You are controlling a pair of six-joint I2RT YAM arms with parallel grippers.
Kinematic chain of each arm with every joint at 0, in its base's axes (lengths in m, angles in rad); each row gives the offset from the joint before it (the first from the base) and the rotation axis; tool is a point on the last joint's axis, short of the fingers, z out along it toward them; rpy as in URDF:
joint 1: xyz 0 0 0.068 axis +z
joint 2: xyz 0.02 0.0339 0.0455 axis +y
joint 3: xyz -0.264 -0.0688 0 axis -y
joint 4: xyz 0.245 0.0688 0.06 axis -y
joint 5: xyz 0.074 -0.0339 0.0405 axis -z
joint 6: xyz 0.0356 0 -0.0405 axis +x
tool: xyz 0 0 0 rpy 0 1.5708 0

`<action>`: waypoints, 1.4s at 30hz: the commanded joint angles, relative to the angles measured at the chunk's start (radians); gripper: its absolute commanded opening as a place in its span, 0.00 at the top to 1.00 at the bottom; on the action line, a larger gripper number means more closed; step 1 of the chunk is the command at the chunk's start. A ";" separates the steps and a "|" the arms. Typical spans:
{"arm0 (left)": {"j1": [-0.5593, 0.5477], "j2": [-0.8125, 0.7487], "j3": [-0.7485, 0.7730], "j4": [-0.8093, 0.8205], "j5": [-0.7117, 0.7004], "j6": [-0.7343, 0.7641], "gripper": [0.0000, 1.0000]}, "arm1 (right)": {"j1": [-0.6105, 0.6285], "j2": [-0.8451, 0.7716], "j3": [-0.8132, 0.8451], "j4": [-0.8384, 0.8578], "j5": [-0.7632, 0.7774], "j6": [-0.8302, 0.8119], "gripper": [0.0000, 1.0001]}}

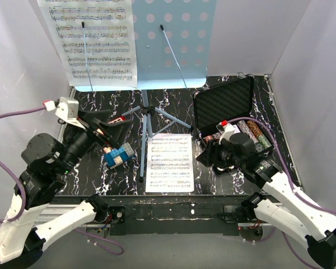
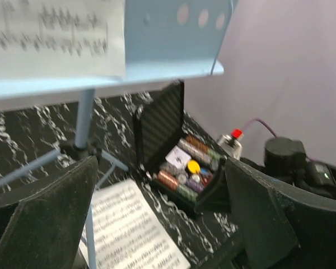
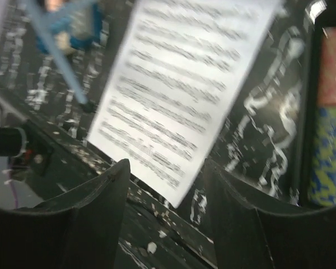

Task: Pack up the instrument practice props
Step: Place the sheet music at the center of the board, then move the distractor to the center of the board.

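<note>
The light-blue perforated music stand rises at the back centre, its tripod legs spread on the black marbled table. One printed sheet-music page rests on the stand's left half. Another page lies flat on the table in front of the legs. My left gripper hovers open left of the tripod, nothing between its fingers. My right gripper is open just right of the flat page. In the right wrist view that page's near corner shows between the fingers, which do not touch it.
A black foam-lined case of poker chips stands open at the right, behind my right arm. A small blue block object sits left of the tripod's front leg. White walls close in the table on three sides.
</note>
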 commanded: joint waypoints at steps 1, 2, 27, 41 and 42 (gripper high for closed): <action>-0.003 -0.094 -0.108 0.002 0.108 -0.082 0.02 | -0.004 -0.001 -0.017 -0.052 0.211 0.082 0.36; -0.005 -0.117 -0.143 0.013 0.108 -0.101 0.02 | -0.006 0.007 -0.019 -0.065 0.245 0.087 0.36; -0.003 -0.283 -0.610 0.134 0.243 -0.368 0.03 | -0.041 0.471 0.154 -0.095 0.351 0.001 0.51; -0.003 -0.271 -0.659 0.144 0.261 -0.377 0.02 | -0.055 0.597 0.150 -0.086 0.372 0.004 0.52; -0.003 -0.274 -0.661 0.142 0.263 -0.377 0.02 | -0.059 0.603 0.150 -0.089 0.374 0.002 0.52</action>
